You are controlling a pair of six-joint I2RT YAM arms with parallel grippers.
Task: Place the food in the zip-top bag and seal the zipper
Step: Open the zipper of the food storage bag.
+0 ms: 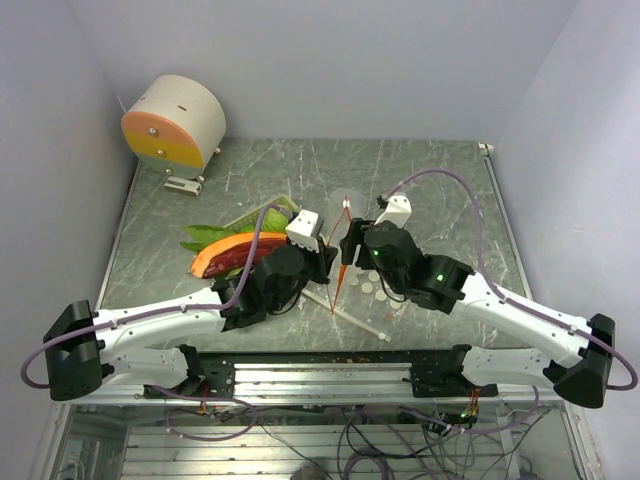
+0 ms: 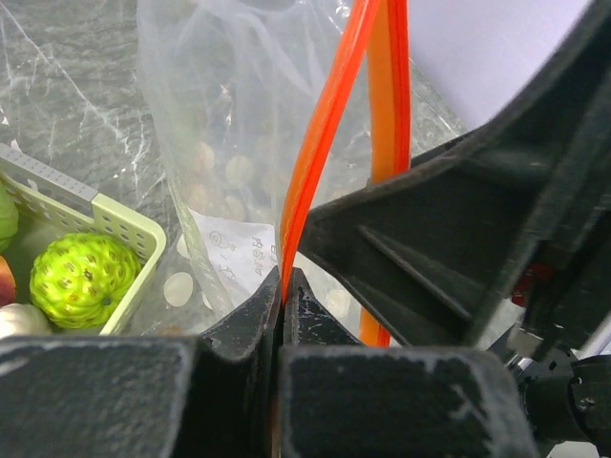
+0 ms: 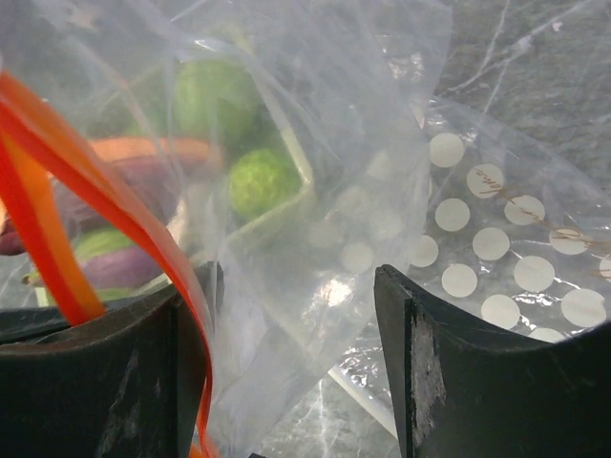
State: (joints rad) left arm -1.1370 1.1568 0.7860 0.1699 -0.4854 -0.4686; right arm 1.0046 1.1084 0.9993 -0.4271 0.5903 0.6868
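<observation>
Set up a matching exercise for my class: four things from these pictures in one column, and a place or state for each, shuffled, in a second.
1. left gripper
2. right gripper
3. bumpy green ball
4. cream-and-orange drum

A. in the pale-green basket
B. open, clear bag between its fingers
C. at the far left corner of the table
D. shut on the orange zipper

Pairs: 1-D, 2-B, 3-A, 4-C

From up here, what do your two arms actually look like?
The left arm and right arm are white segments with chunky black joints. A thin purple cable loops along each, and a green light glows on the right. The fingers are matte black.
</observation>
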